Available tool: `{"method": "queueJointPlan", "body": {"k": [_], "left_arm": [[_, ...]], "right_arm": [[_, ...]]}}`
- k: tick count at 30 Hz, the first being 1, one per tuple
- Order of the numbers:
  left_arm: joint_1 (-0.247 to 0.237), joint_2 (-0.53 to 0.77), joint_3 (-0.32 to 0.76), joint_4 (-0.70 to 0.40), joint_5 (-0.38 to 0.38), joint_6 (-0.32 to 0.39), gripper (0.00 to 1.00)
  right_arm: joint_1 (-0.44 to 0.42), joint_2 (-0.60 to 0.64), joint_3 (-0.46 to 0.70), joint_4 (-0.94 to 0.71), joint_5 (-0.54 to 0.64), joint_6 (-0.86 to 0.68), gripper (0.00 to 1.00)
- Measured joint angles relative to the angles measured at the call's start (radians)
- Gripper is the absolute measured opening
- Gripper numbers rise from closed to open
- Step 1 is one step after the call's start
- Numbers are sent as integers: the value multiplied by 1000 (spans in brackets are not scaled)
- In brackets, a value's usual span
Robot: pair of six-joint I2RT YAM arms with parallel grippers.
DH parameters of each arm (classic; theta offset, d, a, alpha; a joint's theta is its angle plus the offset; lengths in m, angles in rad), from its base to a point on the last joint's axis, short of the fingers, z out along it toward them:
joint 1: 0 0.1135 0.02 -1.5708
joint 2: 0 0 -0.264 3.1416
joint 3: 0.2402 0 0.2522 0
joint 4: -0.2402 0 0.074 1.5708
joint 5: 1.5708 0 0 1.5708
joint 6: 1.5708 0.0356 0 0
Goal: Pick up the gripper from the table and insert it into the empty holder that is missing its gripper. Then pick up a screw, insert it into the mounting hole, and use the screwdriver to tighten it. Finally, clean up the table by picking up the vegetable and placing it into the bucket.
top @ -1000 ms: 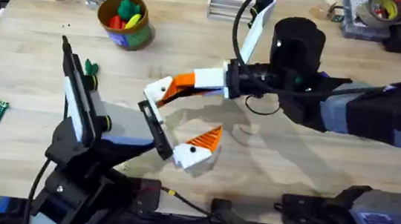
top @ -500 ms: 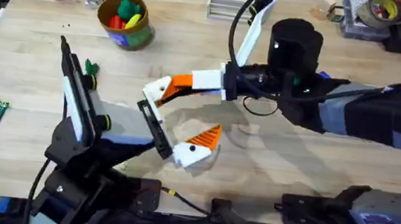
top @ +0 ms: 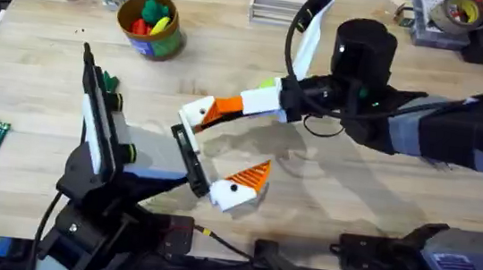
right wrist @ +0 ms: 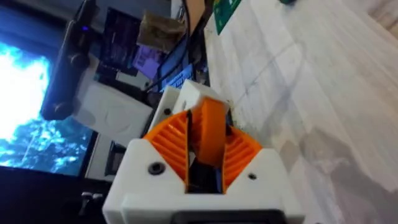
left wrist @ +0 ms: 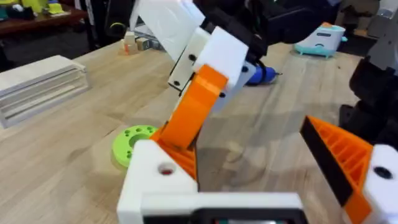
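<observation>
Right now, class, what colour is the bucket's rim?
Yellow-orange; the bucket shows best in the overhead view.

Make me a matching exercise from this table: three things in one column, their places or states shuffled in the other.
Things
1. small orange plastic wedge
2. small dark green leafy toy vegetable
3. small round tub with a yellow-orange rim

Places or states
A. holds colourful toys
B. clamped in the right gripper
C. lying loose on the wooden table

Pairs: 1-B, 2-C, 3-A
</observation>
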Motion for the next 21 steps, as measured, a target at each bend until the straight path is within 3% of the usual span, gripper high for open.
{"method": "queueJointPlan", "body": {"k": [11, 16, 21], "left_arm": [[-6, 0, 0, -4, 15, -16, 993], [-10, 0, 0, -4, 22, -27, 992], [-11, 0, 0, -4, 25, -27, 993]], "right_arm": [[-2, 0, 0, 2, -59, -12, 527], [-14, 0, 0, 2, -60, -18, 736], [-32, 0, 0, 1, -60, -18, 826]]}}
